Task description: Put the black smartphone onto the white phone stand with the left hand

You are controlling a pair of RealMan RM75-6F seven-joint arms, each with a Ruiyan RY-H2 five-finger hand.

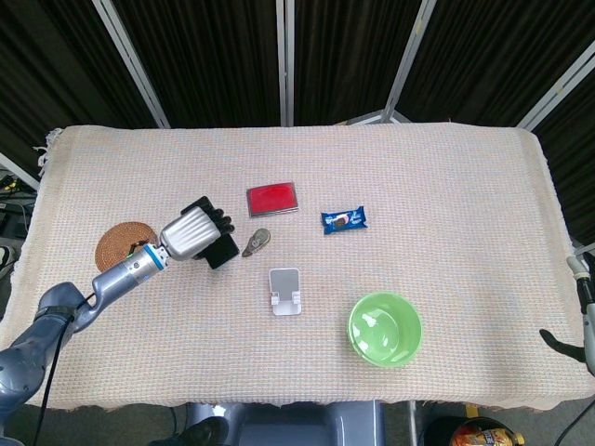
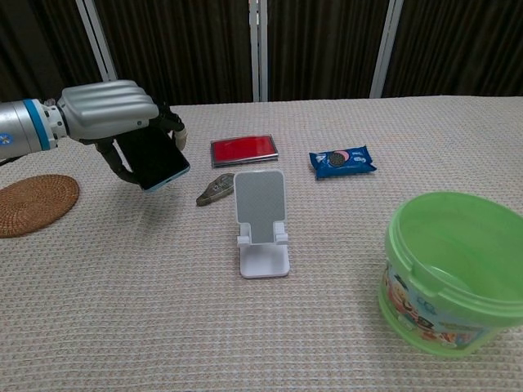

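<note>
At the far left of the chest view a woven coaster (image 2: 37, 204) lies flat on the cloth-covered surface (image 2: 147, 327). Just right of it and higher in the frame, the left hand (image 2: 110, 110) has its fingers wrapped round the black smartphone (image 2: 151, 157), which hangs clear of the cloth, tilted, its lower corner pointing down.

The hold looks to me like the weak point: the fingers seem to clasp only the middle of the phone, so a quick swing toward centre frame could let it slip or turn in the grip.

Next along, a small grey-green object (image 2: 214, 189) lies just left of the white phone stand (image 2: 261, 220), and a red case (image 2: 243, 149) lies behind them. The stand looks light and unanchored; if the phone comes in low or at its present slant, I'd expect its edge to knock the backrest and shove or tip the stand, or miss the little front lip and slide off.

Further right sit a blue snack packet (image 2: 341, 161) and a green bucket (image 2: 453, 269), well out of the path. The right hand is partly in view at the head view's right edge.
</note>
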